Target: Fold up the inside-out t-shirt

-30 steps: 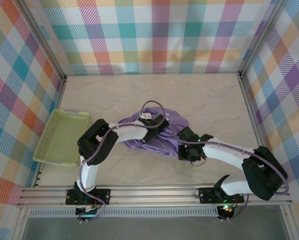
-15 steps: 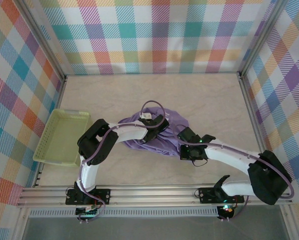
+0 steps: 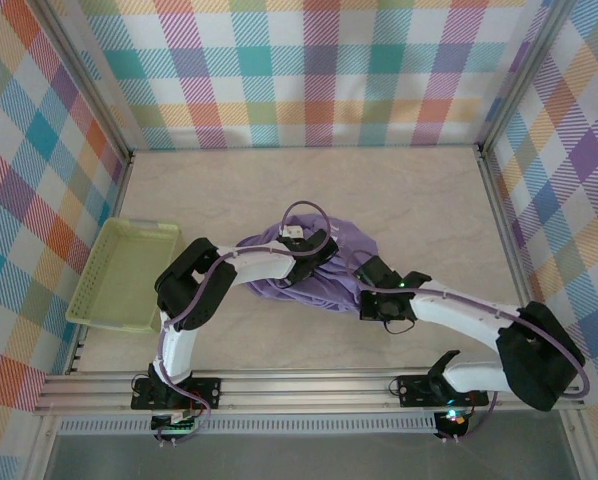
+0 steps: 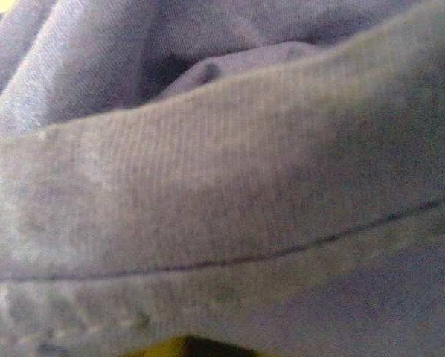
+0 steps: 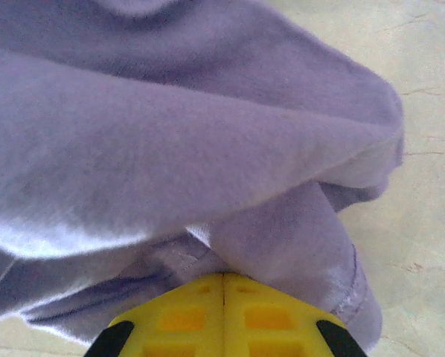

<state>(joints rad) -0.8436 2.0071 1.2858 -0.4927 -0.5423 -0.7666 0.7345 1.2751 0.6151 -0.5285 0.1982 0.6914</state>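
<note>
Mostly, the change is confined to the right arm [image 3: 459,315]. Against the picture from a second ago, its elbow has been swung outward and lower, toward the near right corner. Its wrist has been kept at the right edge of the t-shirt [image 3: 324,288]. Over the last half second hardly anything has been shifted. The left arm [image 3: 254,262] has been left as it was, stretched across the cloth, and the outline of the heap is unchanged.

The t-shirt is bunched in a wrinkled heap at the middle of the counter [image 3: 419,200], well apart from the yellow tray [image 3: 119,275] at the left.

The right fingers [image 5: 181,316] are pressed together, with a hem lying right at their tips; whether cloth is pinched between them cannot be told. Of the left fingers [image 4: 179,348] only a yellow sliver is seen under a stitched band held close, so their state cannot be told.

The move is judged a re-posing of the arm, not a pull. Folding is judged barely begun, since the shirt has not yet been spread flat.
</note>
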